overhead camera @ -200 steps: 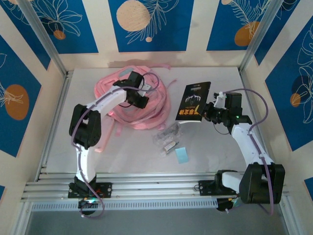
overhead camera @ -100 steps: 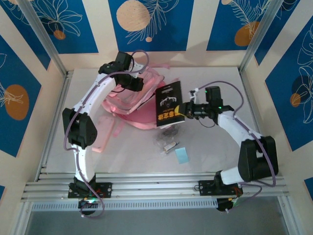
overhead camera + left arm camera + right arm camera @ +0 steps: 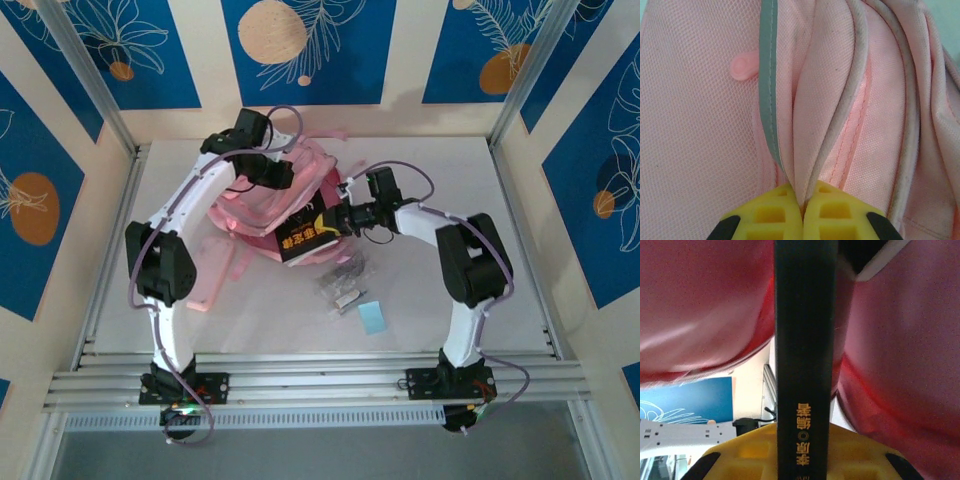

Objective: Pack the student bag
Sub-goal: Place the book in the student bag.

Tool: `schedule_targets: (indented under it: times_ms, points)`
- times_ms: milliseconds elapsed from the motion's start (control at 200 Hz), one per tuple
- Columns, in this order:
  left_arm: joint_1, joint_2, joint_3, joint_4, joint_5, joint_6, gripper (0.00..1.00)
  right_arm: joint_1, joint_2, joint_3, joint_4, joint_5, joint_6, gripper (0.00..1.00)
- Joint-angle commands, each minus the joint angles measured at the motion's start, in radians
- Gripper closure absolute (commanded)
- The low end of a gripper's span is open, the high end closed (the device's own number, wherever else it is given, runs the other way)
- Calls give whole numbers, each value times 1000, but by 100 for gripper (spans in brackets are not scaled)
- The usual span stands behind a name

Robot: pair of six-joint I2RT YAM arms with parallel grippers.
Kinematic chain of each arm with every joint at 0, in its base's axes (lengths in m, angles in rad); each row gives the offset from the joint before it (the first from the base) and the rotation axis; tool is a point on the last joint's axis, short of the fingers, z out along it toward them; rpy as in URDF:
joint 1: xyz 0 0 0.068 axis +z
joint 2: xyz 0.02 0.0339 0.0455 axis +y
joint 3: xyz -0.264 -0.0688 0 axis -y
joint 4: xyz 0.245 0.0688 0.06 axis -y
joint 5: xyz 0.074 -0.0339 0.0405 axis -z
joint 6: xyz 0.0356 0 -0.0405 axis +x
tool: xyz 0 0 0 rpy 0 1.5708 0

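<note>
Clear packets (image 3: 342, 284) lie loose — blue card (image 3: 372, 317) just beside.

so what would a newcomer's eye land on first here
The big pink student bag slumped at the back middle of the table, with the left gripper pinching a fold of its fabric. Next, the black book with gold lettering, clamped in the right gripper, its far end at the bag's opening.

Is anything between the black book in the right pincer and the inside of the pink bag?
Nothing visible. The black book has the student bag fabric on both sides of it, and the left pincer pinches a fold at the bag's edge.
</note>
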Motion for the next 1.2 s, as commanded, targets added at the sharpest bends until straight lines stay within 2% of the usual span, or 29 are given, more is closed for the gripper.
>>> schedule_targets:
  times_ms: [0,95,180,280,320,405,560,700,805,985,1115,1195]
  points:
    - [5,-101,-17,59,73,-16,100,-10,82,115,-41,-44,-35,100]
    - [6,-115,-35,64,71,-21,100,-38,144,205,-159,47,-70,100]
    - [6,-124,-49,74,71,-34,100,-65,149,229,-198,137,-52,77]
    - [6,-134,-72,99,82,-51,100,-75,95,206,-197,222,-38,41]
    - [6,-135,-81,111,89,-58,100,-70,63,192,-209,265,-44,33]
    - [6,-137,-91,127,96,-72,100,-50,-17,158,-280,403,-77,27]
    - [6,-137,-109,157,120,-91,100,-7,-200,8,-318,653,-57,25]
    - [3,-138,-129,186,142,-113,100,35,-330,-119,-297,804,34,26]
    - [-2,-139,-140,199,137,-117,100,73,-383,-198,-226,806,146,33]
    - [-5,-135,-156,211,142,-124,100,142,-368,-301,3,800,336,55]
    - [-5,-136,-162,211,137,-119,100,158,-283,-308,138,783,421,58]
    - [-6,-136,-162,207,137,-114,100,169,-226,-299,159,783,456,57]
